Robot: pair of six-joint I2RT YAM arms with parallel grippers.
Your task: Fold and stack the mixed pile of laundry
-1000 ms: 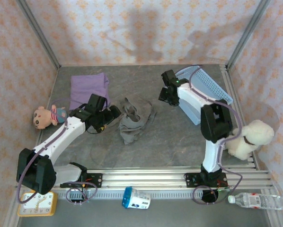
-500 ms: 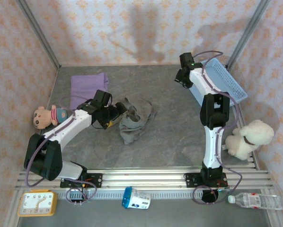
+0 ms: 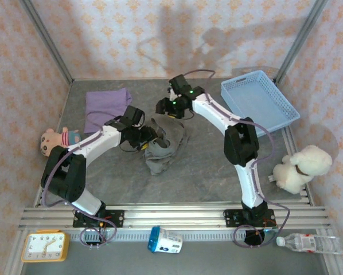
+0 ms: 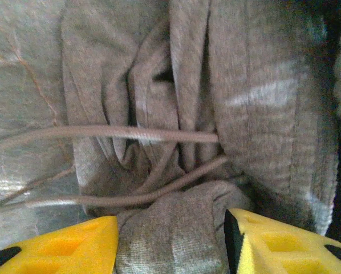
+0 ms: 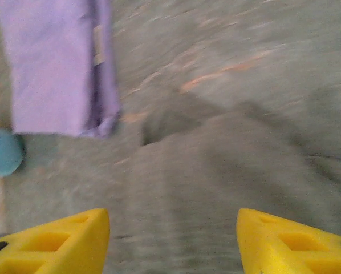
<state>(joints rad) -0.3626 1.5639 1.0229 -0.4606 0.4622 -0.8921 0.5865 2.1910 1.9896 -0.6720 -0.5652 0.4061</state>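
At the near edge, outside the rail, lie a yellow clock (image 3: 43, 246) at 7 o'clock, a blue-and-white cup (image 3: 164, 240) on its side at 6 and a clear water bottle (image 3: 309, 244) at 5. On the grey table (image 3: 211, 166), a white plush toy (image 3: 300, 166) sits at 4 o'clock against the right wall, and a small pink bear (image 3: 55, 141) lies at 9 o'clock by the left wall.

The grey-brown trousers (image 3: 163, 150) lie crumpled near the middle of the table. The left tool (image 3: 150, 137) reaches into them from their 9 o'clock side. In the left wrist view, the left tool (image 4: 170, 228) has a thick fold of the trousers (image 4: 262, 114) filling the gap between its yellow fingers and touching both. I cannot tell whether it is pinched tight. A drawstring cord (image 4: 130, 132) runs across the cloth just beyond.

The right tool (image 3: 162, 107) hangs at the trousers' 12 o'clock edge. Its wrist view shows the right tool (image 5: 173, 228) with its fingers apart and nothing between them, over grey cloth. That picture is blurred.

The lilac-purple shirt (image 3: 107, 103) lies folded flat at 10 o'clock, apart from the trousers. In the right wrist view, the shirt (image 5: 51, 63) shows at the upper left. The light blue basket (image 3: 260, 106) rests at 2 o'clock in the far right corner.
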